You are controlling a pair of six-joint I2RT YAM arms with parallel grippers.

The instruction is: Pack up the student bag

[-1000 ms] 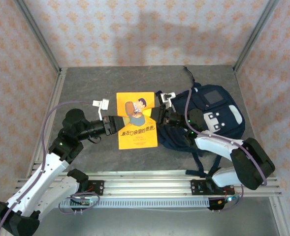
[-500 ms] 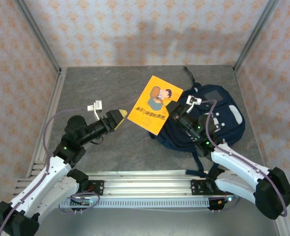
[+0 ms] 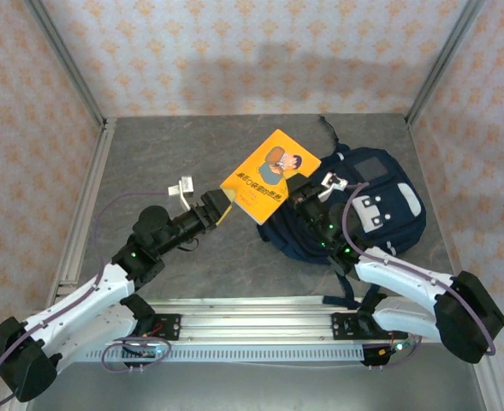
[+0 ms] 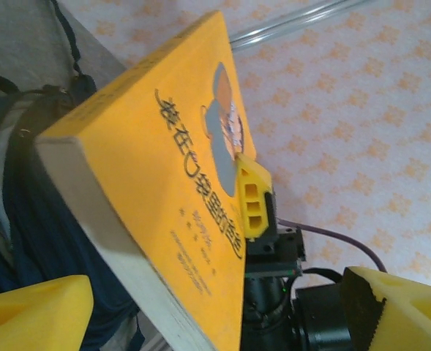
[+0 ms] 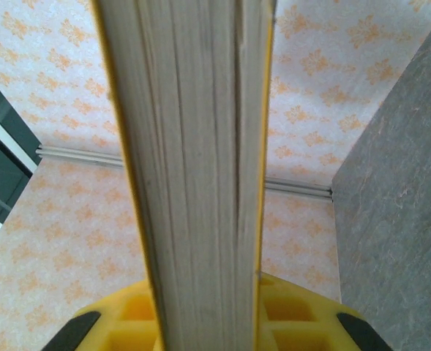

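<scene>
The grey table (image 3: pixel 166 163) carried the student bag (image 3: pixel 387 224), which lay flat at the right, partly under the right arm. An orange book (image 3: pixel 264 177) was held tilted above the bag's left edge, its long axis slanting from near-left to far-right. The right gripper (image 3: pixel 296 188) was clamped on the long page edge that faced the bag, the pages showing between its fingers in the right wrist view (image 5: pixel 193 183). This arm was the nearer to the bag. The left gripper (image 3: pixel 220 208) stood spread wide at the book's near-left corner, apparently gripping nothing. The bag's opening was masked by book and arm and could not be made out.
</scene>
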